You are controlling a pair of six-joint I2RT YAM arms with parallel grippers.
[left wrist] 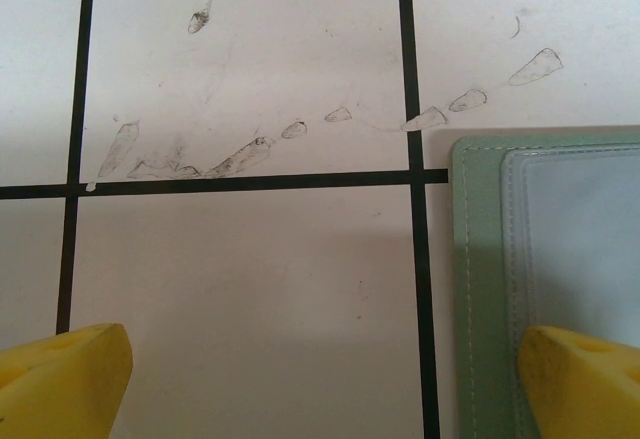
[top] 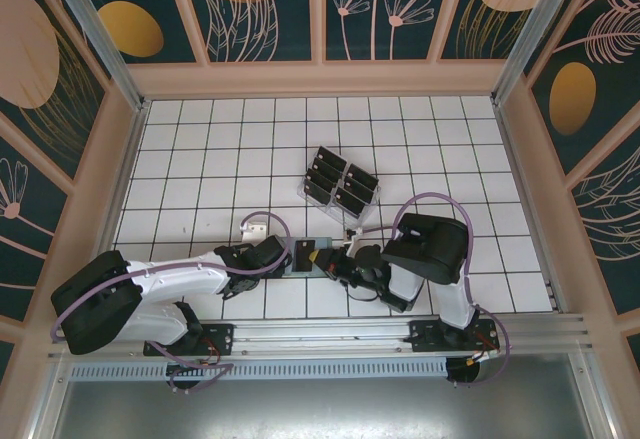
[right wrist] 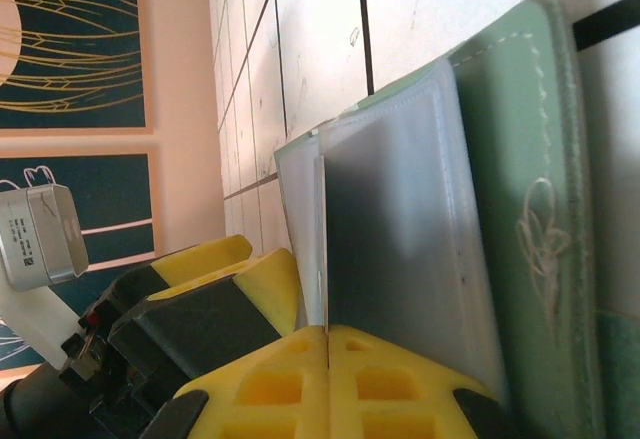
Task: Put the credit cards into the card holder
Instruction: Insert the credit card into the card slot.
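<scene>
One sage-green card holder (top: 305, 256) lies open on the white gridded desk (top: 200, 159), between the two tools. Left tool (left wrist: 320, 389) is released, its two yellow fingertips (left wrist: 60, 379) wide apart, one over the holder's edge. Right tool (right wrist: 328, 344) is clenched on a dark card at the holder. One clear rack (top: 340, 184) holds two rows of dark credit cards (top: 325, 156), exact count unclear.

The card holder (left wrist: 482, 289) runs off the frame edges by the right-hand finger of the left end effector (left wrist: 325, 384), and the pressed-together fingers of the right end effector (right wrist: 328, 364) are cropped, but they can be seen to pinch a thin card.
</scene>
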